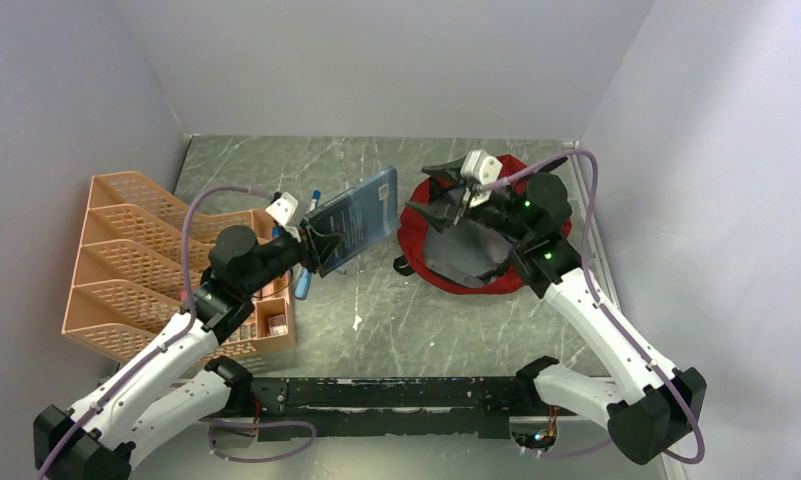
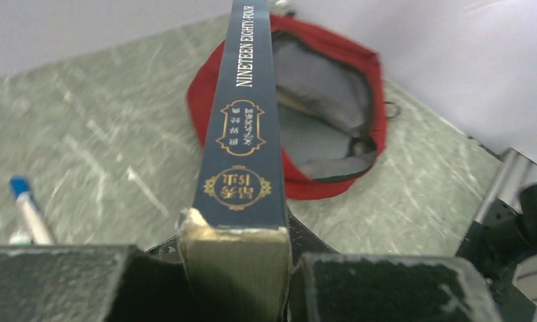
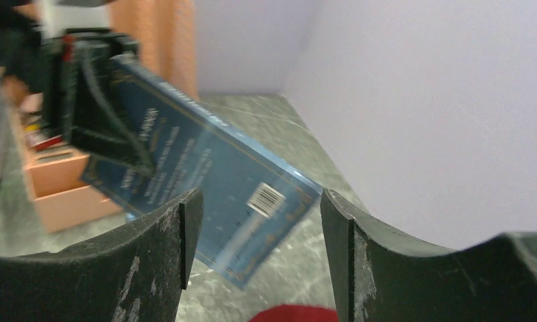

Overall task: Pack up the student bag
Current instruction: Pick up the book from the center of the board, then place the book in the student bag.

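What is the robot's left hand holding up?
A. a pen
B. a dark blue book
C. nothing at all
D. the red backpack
B. The left gripper is clamped on the bottom end of a dark blue book, whose spine reads Nineteen Eighty-Four in the left wrist view. The book is held off the table, to the left of the open red backpack.

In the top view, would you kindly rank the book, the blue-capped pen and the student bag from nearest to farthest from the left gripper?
1. The book, clamped in the left gripper itself.
2. The blue-capped pen, lying close by on the gripper's left.
3. The student bag, lying open farther off to the right.
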You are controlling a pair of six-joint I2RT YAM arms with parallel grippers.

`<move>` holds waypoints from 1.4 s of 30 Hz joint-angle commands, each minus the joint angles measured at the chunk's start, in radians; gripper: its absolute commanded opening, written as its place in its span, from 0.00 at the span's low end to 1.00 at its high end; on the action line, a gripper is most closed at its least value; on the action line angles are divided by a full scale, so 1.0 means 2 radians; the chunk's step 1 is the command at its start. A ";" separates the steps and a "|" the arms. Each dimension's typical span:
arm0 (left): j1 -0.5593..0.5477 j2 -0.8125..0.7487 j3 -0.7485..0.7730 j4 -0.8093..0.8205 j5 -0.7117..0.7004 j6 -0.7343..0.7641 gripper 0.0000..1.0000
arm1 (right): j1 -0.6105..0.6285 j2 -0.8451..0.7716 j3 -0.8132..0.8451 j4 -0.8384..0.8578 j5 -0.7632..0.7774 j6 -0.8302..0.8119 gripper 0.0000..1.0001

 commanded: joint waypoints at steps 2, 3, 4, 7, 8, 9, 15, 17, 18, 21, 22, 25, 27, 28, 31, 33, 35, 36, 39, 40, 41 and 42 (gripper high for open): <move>0.002 0.024 0.059 -0.029 -0.143 -0.043 0.05 | 0.000 0.020 0.028 -0.101 0.286 0.035 0.68; 0.002 0.031 0.062 -0.035 -0.147 -0.045 0.05 | 0.001 0.034 0.042 -0.132 0.336 0.033 0.68; 0.003 0.035 0.063 -0.036 -0.149 -0.049 0.05 | 0.001 0.049 0.056 -0.162 0.383 0.035 0.68; 0.006 0.042 0.058 -0.026 -0.136 -0.071 0.05 | 0.000 0.094 0.089 -0.229 0.489 0.040 0.68; 0.007 0.044 0.058 -0.026 -0.136 -0.079 0.05 | 0.000 0.110 0.096 -0.253 0.512 0.039 0.68; 0.007 0.047 0.060 -0.031 -0.140 -0.090 0.05 | 0.000 0.124 0.104 -0.271 0.531 0.044 0.68; 0.007 0.082 0.099 -0.108 -0.149 -0.101 0.05 | 0.000 0.213 0.169 -0.377 0.595 0.077 0.68; 0.007 0.084 0.099 -0.109 -0.133 -0.103 0.05 | 0.000 0.244 0.181 -0.403 0.602 0.069 0.69; 0.007 0.083 0.096 -0.107 -0.127 -0.106 0.05 | 0.000 0.255 0.184 -0.411 0.603 0.064 0.69; 0.007 0.075 0.080 -0.095 -0.114 -0.119 0.05 | 0.000 0.288 0.188 -0.426 0.626 0.056 0.71; 0.007 0.073 0.075 -0.091 -0.110 -0.122 0.05 | 0.000 0.299 0.190 -0.431 0.632 0.054 0.71; 0.007 0.070 0.069 -0.089 -0.101 -0.125 0.05 | 0.000 0.331 0.199 -0.440 0.637 0.053 0.71; 0.008 0.073 0.071 -0.091 -0.090 -0.120 0.05 | 0.000 0.350 0.205 -0.437 0.644 0.058 0.70; 0.007 0.075 0.074 -0.092 -0.087 -0.117 0.05 | 0.000 0.358 0.205 -0.432 0.648 0.059 0.70; 0.007 0.078 0.082 -0.101 -0.075 -0.112 0.05 | 0.000 0.382 0.205 -0.419 0.666 0.052 0.67; 0.008 0.076 0.083 -0.104 -0.072 -0.113 0.05 | 0.000 0.396 0.203 -0.408 0.683 0.047 0.63; 0.007 0.071 0.080 -0.105 -0.074 -0.114 0.05 | 0.000 0.409 0.200 -0.397 0.704 0.042 0.63; 0.007 0.068 0.078 -0.105 -0.074 -0.114 0.05 | -0.002 0.415 0.200 -0.393 0.710 0.040 0.63; 0.008 0.062 0.073 -0.107 -0.075 -0.113 0.05 | -0.003 0.435 0.205 -0.393 0.717 0.041 0.62; 0.007 0.062 0.073 -0.108 -0.075 -0.112 0.05 | -0.004 0.440 0.208 -0.393 0.717 0.043 0.62; 0.007 0.061 0.074 -0.109 -0.075 -0.110 0.05 | -0.005 0.444 0.209 -0.392 0.715 0.044 0.61; 0.008 0.061 0.075 -0.111 -0.075 -0.110 0.05 | -0.006 0.446 0.211 -0.392 0.712 0.046 0.60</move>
